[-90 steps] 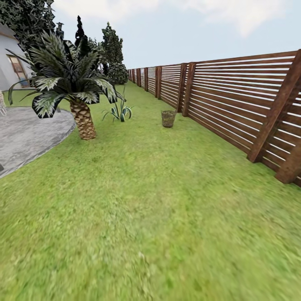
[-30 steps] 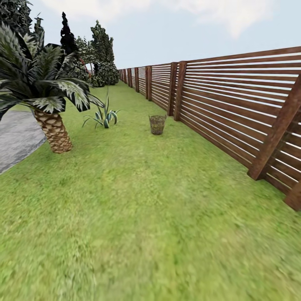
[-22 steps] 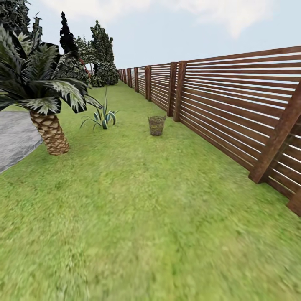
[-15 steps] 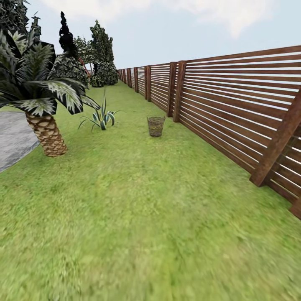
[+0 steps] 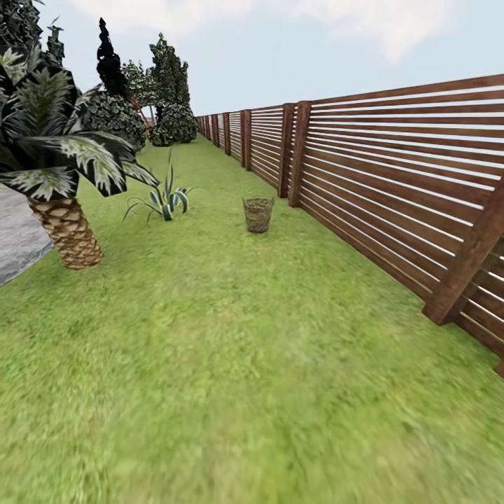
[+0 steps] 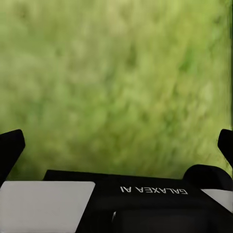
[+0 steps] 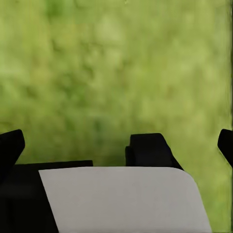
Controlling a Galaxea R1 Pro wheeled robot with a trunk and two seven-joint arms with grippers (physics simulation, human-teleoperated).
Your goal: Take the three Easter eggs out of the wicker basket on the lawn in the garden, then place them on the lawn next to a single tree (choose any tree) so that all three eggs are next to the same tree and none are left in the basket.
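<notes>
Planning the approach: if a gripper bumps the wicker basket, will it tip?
Probably easily. The wicker basket looks open-weave, so likely light, and it narrows toward its base on soft lawn. Standing free of the fence, nothing braces it.

Wicker basket [image 5: 258, 214] open-weave (tan); fence [image 5: 392, 168] slatted brown wood; lawn [image 5: 231, 364] matt, blurry.

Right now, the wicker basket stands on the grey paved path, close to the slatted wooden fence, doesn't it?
Not quite. The wicker basket stands on the lawn, not on the paved path, which lies far off to the side by the palm. It is indeed close to the slatted wooden fence, as the head view shows.
</notes>
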